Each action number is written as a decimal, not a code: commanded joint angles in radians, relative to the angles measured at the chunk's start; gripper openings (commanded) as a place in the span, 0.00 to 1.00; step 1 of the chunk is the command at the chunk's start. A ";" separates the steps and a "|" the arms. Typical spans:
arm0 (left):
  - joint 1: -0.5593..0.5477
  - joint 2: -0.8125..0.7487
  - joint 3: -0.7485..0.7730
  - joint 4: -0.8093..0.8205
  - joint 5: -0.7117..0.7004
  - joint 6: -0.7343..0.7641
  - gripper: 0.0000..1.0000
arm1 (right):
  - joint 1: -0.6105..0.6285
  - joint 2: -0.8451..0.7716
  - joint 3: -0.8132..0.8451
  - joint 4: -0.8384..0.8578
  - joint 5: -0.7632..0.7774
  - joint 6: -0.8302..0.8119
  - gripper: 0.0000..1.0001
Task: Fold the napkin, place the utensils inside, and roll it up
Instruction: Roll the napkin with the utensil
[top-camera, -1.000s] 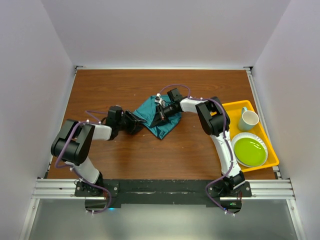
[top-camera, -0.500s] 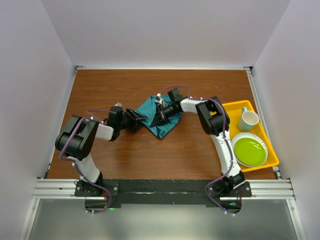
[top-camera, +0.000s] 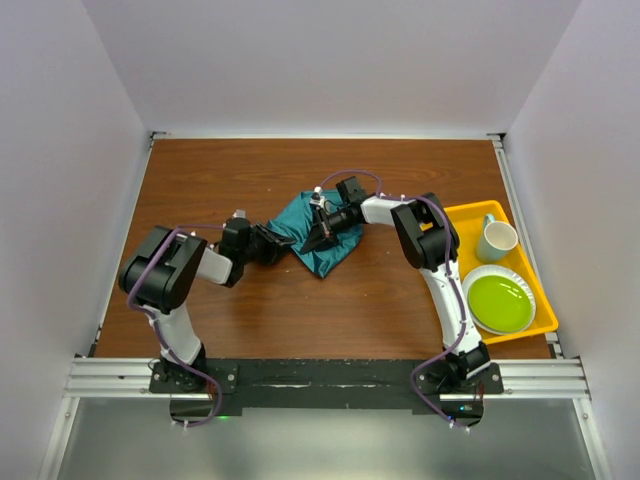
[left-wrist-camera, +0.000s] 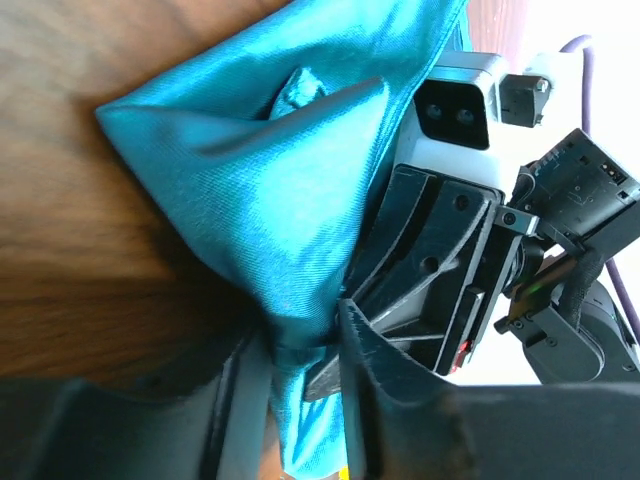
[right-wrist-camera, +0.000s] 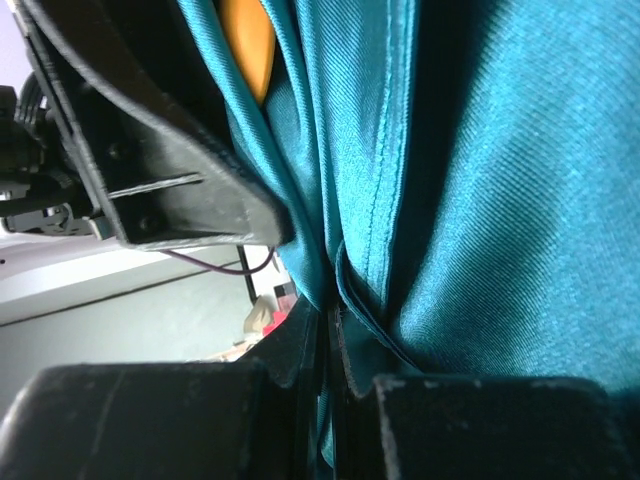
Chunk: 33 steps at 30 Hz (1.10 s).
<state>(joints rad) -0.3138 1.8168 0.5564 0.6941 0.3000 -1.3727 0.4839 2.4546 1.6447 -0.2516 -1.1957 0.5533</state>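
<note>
The top camera sits high behind the 2 arm bases and looks down and forward over the whole table (top-camera: 250, 300), far enough back to take in both arms. The left wrist camera looks along the left pincer (left-wrist-camera: 300, 350) from very near, rolled on its side, with the napkin (left-wrist-camera: 250, 170) in mid-frame and the right pincer (left-wrist-camera: 430, 260) just beyond. The right wrist camera is nearer still, with cloth across about the right half of its frame. All 3 views share the napkin.

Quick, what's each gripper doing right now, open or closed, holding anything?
Left gripper: partly open, closing on the napkin.
Right gripper: closed on a napkin fold.
</note>
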 joint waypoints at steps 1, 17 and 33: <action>-0.019 0.036 -0.036 -0.096 -0.081 0.023 0.26 | 0.009 0.057 0.003 -0.040 0.036 -0.026 0.00; -0.019 0.001 0.144 -0.502 -0.064 0.084 0.00 | 0.009 -0.038 0.253 -0.578 0.388 -0.377 0.39; -0.054 0.024 0.349 -0.895 -0.162 0.196 0.00 | 0.289 -0.532 -0.141 -0.192 1.142 -0.549 0.79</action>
<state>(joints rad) -0.3576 1.8069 0.9035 -0.0017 0.2176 -1.2419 0.6418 1.9949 1.6138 -0.6228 -0.3099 0.0811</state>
